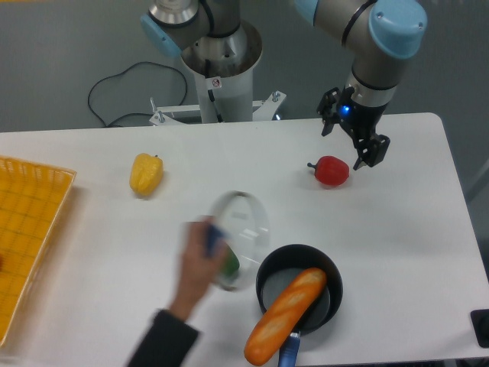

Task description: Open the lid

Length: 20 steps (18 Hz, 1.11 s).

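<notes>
So in the one fixed camera view, a person's hand (pixel 200 264), pretty motion-blurred, is gripping the blue knob of the round clear glass lid with the thin metal rim (pixel 243 233). The lid is off the pot, tilted up on edge just at the 10 o'clock side of the dark round saucepan (pixel 299 287), roughly mid-table. You can see a bit of green pepper (pixel 229 264) through the glass.

The saucepan sits at about 5 o'clock on the white table (pixel 92 237), with a long orange bread loaf (pixel 285 314) lying across it and poking out over the near rim.

The robot's black two-finger gripper (pixel 370 153) hangs up at 1 o'clock, just right of the red bell pepper (pixel 331 170), holding nothing. Its fingers are wide apart.

Also a yellow bell pepper (pixel 146 173) at 10 o'clock and an orange mesh basket (pixel 30 229) at the 9 o'clock edge.
</notes>
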Each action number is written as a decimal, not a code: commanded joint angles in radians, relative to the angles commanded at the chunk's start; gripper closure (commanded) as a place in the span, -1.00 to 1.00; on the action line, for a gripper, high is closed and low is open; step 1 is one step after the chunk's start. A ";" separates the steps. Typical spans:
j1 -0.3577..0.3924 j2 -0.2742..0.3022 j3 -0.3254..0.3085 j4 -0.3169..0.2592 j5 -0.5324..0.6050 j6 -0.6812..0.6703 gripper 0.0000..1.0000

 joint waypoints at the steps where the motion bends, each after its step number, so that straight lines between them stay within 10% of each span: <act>1: 0.015 0.003 -0.002 -0.002 0.003 0.058 -1.00; 11: 0.161 0.006 -0.002 -0.045 0.008 0.418 -1.00; 20: 0.170 0.006 -0.002 -0.045 0.006 0.430 -1.00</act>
